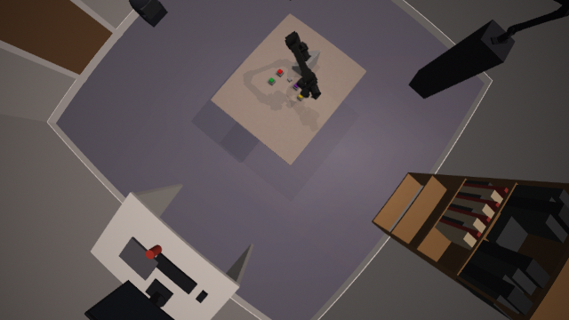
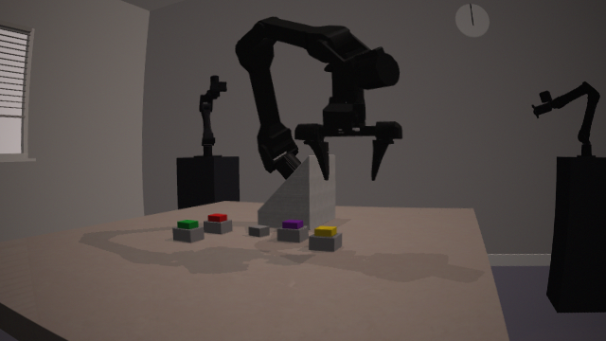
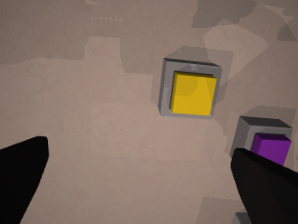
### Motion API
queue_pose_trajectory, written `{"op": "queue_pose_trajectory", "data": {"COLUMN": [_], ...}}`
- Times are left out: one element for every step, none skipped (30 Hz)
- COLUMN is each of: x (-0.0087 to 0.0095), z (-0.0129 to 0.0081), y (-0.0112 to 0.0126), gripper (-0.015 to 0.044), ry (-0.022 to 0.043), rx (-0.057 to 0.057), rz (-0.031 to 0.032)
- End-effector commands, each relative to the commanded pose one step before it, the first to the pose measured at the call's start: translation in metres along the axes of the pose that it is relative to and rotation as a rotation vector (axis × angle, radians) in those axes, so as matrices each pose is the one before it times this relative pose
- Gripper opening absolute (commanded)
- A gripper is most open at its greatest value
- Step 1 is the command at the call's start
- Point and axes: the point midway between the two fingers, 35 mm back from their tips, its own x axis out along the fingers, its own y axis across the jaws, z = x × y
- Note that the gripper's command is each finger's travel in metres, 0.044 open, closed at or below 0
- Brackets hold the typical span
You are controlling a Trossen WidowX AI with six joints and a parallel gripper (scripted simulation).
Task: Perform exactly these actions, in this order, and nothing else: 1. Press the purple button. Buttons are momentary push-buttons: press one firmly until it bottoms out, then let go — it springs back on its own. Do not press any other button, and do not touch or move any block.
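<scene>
The purple button [image 1: 296, 86] [image 2: 293, 224] [image 3: 271, 148] sits on its grey base, its cap standing raised. In the wrist view it lies at the right, with its lower part behind one finger. My gripper [image 2: 350, 179] [image 3: 143, 152] is open wide and empty, fingers pointing down, well above the table and the buttons. In the exterior view it hangs to the right of the purple button and touches nothing.
The yellow button [image 1: 300, 97] [image 2: 326, 231] [image 3: 194, 94] is beside the purple one. A small grey block [image 1: 290, 80] [image 2: 258, 231] lies on the purple button's other side. The red button [image 1: 280, 71] [image 2: 218, 218] and green button [image 1: 271, 81] [image 2: 187, 224] stand further left.
</scene>
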Motion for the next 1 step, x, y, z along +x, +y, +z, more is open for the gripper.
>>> {"op": "queue_pose_trajectory", "data": {"x": [-0.0009], "z": [-0.00007], "y": [0.00783], "gripper": [0.04], "ry": [0.00999], "rx": [0.0066], "rz": [-0.00506]}}
